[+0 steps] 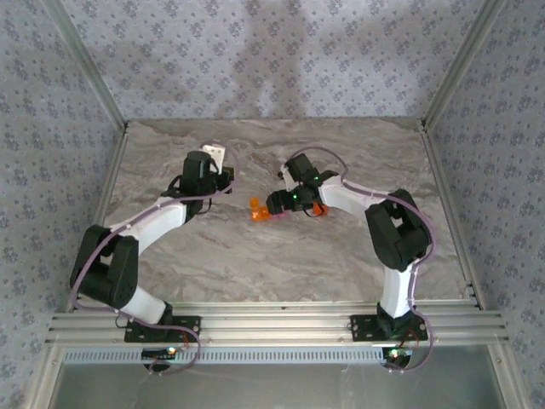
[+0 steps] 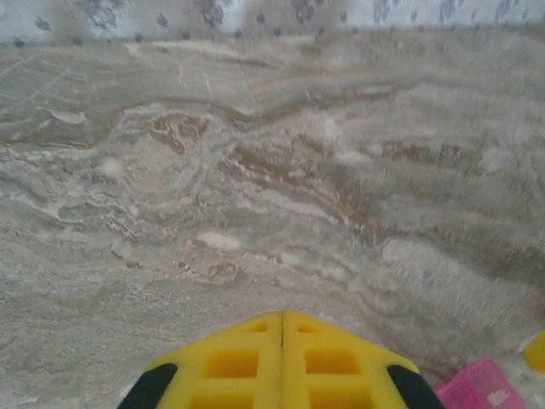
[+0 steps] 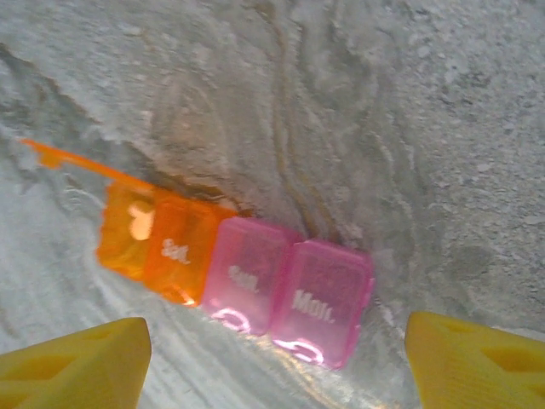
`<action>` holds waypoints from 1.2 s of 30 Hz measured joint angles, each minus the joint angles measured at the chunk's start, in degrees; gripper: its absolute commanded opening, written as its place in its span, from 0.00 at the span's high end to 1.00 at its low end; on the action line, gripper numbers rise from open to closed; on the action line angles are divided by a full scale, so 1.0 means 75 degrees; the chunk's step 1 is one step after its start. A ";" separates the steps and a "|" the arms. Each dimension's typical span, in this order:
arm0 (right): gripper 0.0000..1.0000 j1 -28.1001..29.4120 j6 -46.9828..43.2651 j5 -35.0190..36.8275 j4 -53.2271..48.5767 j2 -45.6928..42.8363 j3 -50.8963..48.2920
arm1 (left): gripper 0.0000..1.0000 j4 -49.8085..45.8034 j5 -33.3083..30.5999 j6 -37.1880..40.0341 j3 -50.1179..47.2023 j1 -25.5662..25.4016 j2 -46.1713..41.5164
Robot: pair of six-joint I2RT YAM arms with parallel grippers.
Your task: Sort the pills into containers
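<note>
Yellow fingers [image 2: 230,366] of the left gripper [image 2: 282,332] are pressed flush together at the bottom of the left wrist view, clenched with nothing caught between them. Bare marble table [image 2: 255,187] is seen ahead, and a pink plastic corner [image 2: 481,388] is cut off at the lower right edge, too little shown to be identified. Right gripper [image 3: 272,341] is spread wide and released, its two yellow fingertips [image 3: 77,362] placed at the bottom corners of the right wrist view with nothing gripped. Just beyond and between them the containers [image 3: 234,273] are laid flat on the table as a joined strip, orange at the left end and pink at the right. "Sat." is printed on an orange cell and "Mon." on the last pink one. The end orange cell is uncovered, its thin lid [image 3: 85,166] hinged open, and a pale pill [image 3: 139,220] is seen inside it. From the top camera the strip is found near mid-table, just left of the right gripper, and to the right of and nearer the bases than the left gripper. Patterned wall [image 1: 272,51] is seen behind the table.
</note>
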 measured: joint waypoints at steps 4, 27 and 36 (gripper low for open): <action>0.20 -0.0029 0.0000 0.0224 -0.0082 0.0315 0.0152 | 1.00 -0.0379 0.0230 0.0172 0.0312 0.0000 0.0466; 0.28 -0.0192 -0.0055 0.0356 -0.0160 0.0953 0.0746 | 1.00 -0.1527 0.1262 0.0274 0.1696 -0.0085 0.2279; 0.30 -0.0201 -0.0061 0.0323 -0.0105 0.0953 0.0717 | 1.00 -0.1833 0.1314 0.0329 0.1821 -0.0408 0.2503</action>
